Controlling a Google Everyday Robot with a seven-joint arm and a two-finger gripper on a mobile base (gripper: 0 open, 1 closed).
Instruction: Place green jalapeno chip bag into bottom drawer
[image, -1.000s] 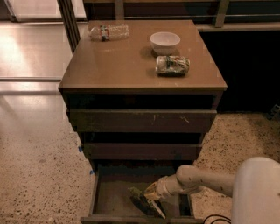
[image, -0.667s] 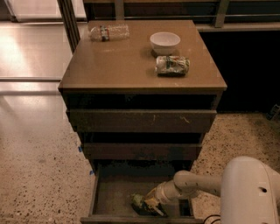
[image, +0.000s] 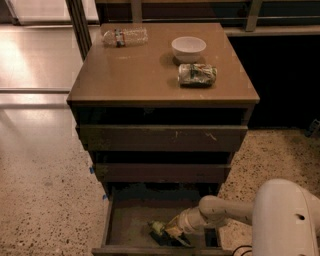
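Observation:
The bottom drawer (image: 125, 220) is pulled open at the foot of the dark brown cabinet, and its brown floor shows. My gripper (image: 171, 233) reaches in from the right on a white arm and sits low over the drawer floor near the front. It is letting go of the green jalapeno chip bag (image: 158, 229), an olive-green crinkly bag. The bag's left end sticks out of the gripper and lies on or just above the drawer floor. The gripper hides part of the bag.
On the cabinet top (image: 140, 80) are a clear water bottle (image: 125, 36), a white bowl (image: 188, 48) and a greenish-white can lying on its side. The two upper drawers (image: 160, 137) are nearly shut. My white body (image: 287, 220) fills the lower right. Speckled floor surrounds the cabinet.
My gripper with the bag has moved left and lower into the bottom drawer. My arm and body have come further into view at the right.

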